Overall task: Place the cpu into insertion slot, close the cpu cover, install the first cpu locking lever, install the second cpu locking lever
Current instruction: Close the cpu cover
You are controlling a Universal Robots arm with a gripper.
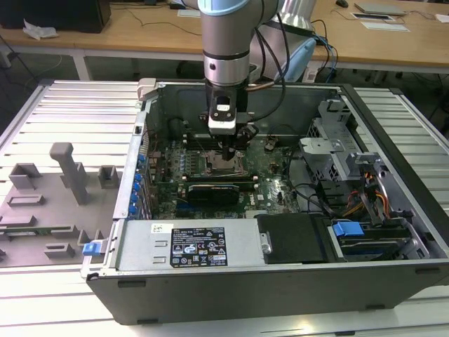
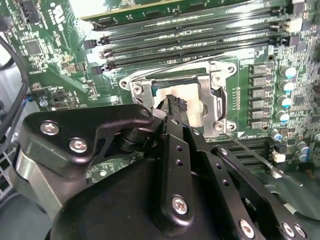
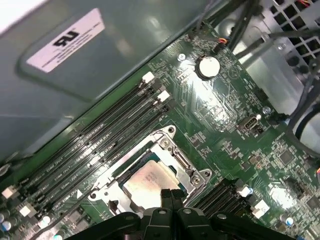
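nearest in the exterior view is the open computer case [image 1: 280, 295] on the ribbed metal worktop [image 1: 77, 105], with a labelled silver box [image 1: 140, 246] along its front edge. at nine o'clock of the case sits a grey fixture [image 1: 66, 182] with upright blocks. further in, past a black card [image 1: 210, 191], the arm [image 1: 226, 42] reaches straight down. its pincer [image 1: 230, 149] hangs right over the insertion slot [image 1: 219, 167] in the green board, about mid-case.

in the first wrist view the cpu [image 3: 149, 181] lies in the slot, silver top up, with the cpu cover [image 3: 186, 167] flat around it as a frame. the fingertips [image 3: 166, 196] are pressed together, pinching nothing, at the chip's edge; whether they touch it i cannot tell. in the second wrist view a thin wire lever [image 2: 250, 152] juts out beside the slot. long memory slots [image 3: 100, 145] run just beside the slot. at twelve o'clock, behind the case, stand wooden desks [image 1: 140, 35].
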